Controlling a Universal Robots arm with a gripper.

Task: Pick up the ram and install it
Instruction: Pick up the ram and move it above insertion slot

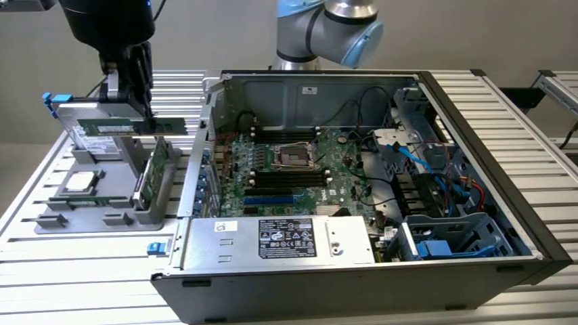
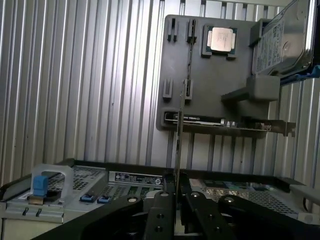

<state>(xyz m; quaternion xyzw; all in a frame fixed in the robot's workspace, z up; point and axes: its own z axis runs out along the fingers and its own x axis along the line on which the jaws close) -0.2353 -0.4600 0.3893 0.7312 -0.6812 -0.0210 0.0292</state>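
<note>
A black gripper [image 1: 143, 112] is hanging at the exterior view's left, above a gray parts tray [image 1: 54, 218] that is sitting on a ribbed metal bench [image 1: 72, 271]. The gripper is pinching the ram [image 1: 132, 126] between narrowly set fingers, holding the long green stick level and on edge in the air over the tray, well apart from the computer.

In the tray, a square silver processor chip [image 1: 81, 181] is lying flat, a broader green circuit card [image 1: 156, 168] is standing on edge along the side nearest the computer, and a hard drive [image 1: 94, 142] is leaning at the far end behind the ram.

At the exterior view's right of the tray, an open computer case [image 1: 361, 288] is lying on its side. Its green motherboard [image 1: 289, 169] is facing up, with a silver power supply box [image 1: 280, 240] along the near edge and blue cables at the right. The arm's gray and blue joint [image 1: 325, 27] is showing behind the case.

From the wrist view, the gripper [image 2: 177, 194] is gripping the ram [image 2: 179, 142], which is appearing edge-on as a thin line. Past it, the tray [image 2: 210, 90] is lying on the bench [image 2: 75, 75], carrying the processor chip [image 2: 221, 39], the hard drive [image 2: 282, 42] and the circuit card [image 2: 225, 123].
</note>
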